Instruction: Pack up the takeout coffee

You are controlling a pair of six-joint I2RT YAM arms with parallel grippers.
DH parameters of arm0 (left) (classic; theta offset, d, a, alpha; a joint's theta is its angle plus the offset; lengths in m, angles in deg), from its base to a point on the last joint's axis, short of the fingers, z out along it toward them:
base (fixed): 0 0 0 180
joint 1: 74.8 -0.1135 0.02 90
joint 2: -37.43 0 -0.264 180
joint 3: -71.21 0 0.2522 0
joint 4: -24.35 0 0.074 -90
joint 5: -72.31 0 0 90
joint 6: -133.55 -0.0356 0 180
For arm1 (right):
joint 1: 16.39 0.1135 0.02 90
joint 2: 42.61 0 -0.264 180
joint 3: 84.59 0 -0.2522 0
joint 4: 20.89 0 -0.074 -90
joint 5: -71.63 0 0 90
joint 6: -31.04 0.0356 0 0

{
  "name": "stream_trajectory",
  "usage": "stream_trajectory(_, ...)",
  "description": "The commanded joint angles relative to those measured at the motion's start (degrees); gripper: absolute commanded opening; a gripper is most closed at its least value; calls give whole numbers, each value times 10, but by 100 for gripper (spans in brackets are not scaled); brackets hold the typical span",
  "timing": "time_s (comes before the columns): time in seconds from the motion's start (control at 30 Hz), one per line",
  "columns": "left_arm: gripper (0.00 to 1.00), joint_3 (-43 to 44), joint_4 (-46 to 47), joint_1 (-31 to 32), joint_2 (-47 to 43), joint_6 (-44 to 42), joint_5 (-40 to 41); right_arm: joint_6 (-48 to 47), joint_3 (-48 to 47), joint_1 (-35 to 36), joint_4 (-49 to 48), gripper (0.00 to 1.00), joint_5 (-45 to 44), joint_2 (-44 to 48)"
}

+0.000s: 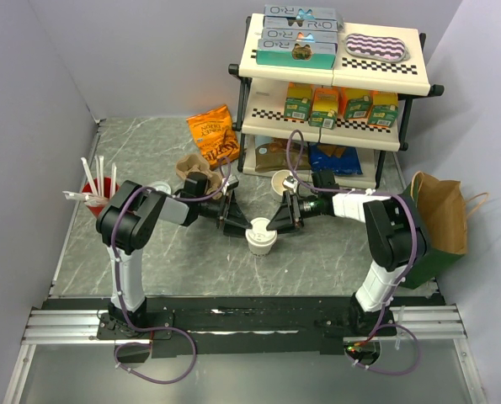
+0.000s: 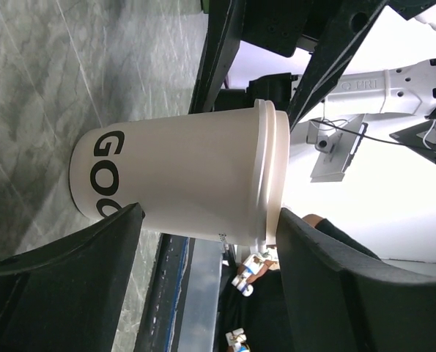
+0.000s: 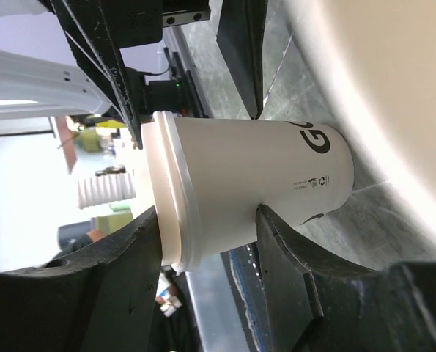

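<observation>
The takeout coffee (image 1: 261, 236) is a cream-white paper cup with a white sip lid, standing upright on the grey table between my two grippers. My left gripper (image 1: 236, 223) is open at the cup's left side. In the left wrist view the cup (image 2: 188, 183) lies across my gripper (image 2: 210, 220), one finger (image 2: 93, 264) low by the base and the other (image 2: 342, 286) past the lid. My right gripper (image 1: 281, 220) is closed on the cup's right side. In the right wrist view (image 3: 207, 213) one finger (image 3: 122, 271) is at the lid and the other (image 3: 283, 249) rests against the cup (image 3: 247, 176) wall.
A lidless cream cup (image 1: 281, 181) stands behind the right gripper. A brown pulp carrier (image 1: 191, 168), a loose white lid (image 1: 160, 187) and a red cup of straws (image 1: 98, 194) are at the left. An orange snack bag (image 1: 214, 133), a stocked shelf (image 1: 334, 126) and a brown paper bag (image 1: 439, 210) stand behind and to the right.
</observation>
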Motion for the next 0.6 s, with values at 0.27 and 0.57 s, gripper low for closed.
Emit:
stream_trajectory(0.27, 74, -11, -93, 12, 39, -113, 169, -25, 19, 28, 28, 53, -115, 3)
stream_trajectory(0.57, 80, -17, 33, 11, -13, -48, 114, -54, -10, 27, 50, 61, -111, 49)
